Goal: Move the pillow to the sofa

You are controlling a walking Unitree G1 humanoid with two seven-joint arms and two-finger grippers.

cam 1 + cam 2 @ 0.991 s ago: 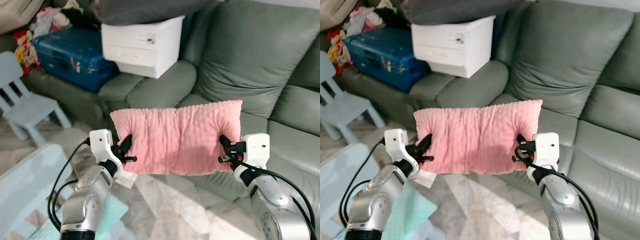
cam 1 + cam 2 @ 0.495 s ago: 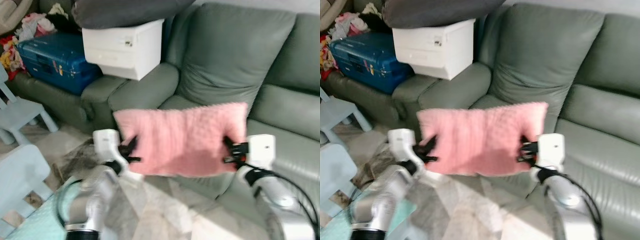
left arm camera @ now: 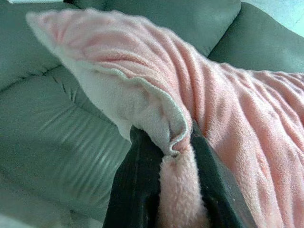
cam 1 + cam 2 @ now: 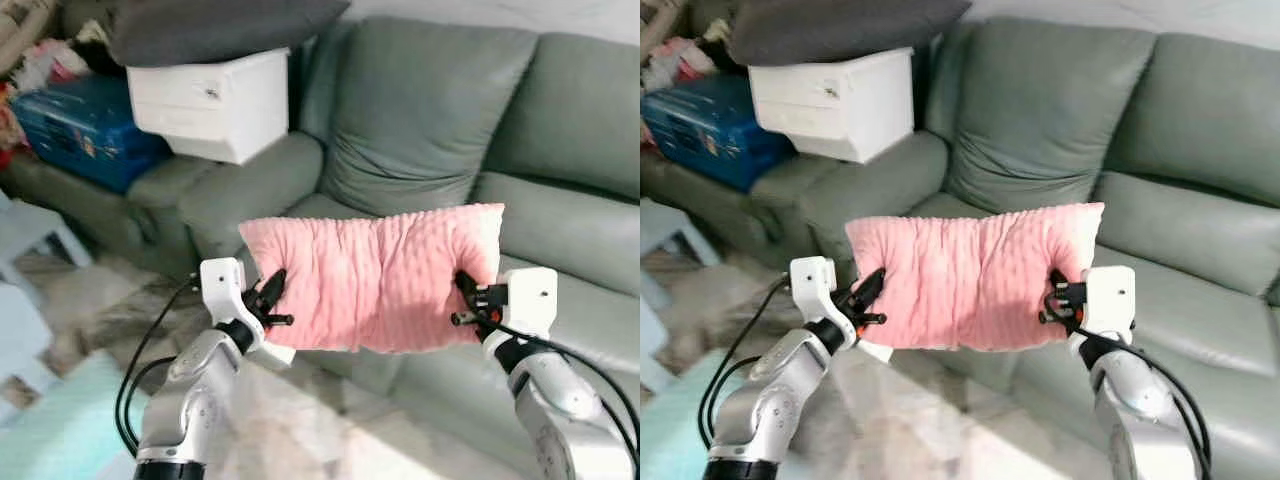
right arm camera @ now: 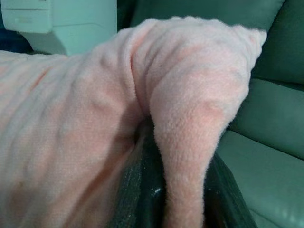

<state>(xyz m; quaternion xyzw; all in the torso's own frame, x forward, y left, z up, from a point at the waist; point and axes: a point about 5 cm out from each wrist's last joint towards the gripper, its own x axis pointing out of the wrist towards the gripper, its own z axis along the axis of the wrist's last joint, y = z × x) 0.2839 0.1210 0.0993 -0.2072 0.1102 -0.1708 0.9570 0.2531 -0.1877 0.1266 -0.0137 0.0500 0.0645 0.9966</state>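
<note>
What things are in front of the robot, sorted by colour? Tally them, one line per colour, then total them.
Pink: 1, the pillow held between the left gripper and right gripper
Grey-green: 1, the sofa
White: 1, the drawer box
Blue: 1, the suitcase
Dark grey: 1, the cushion on the box
Total: 5
</note>
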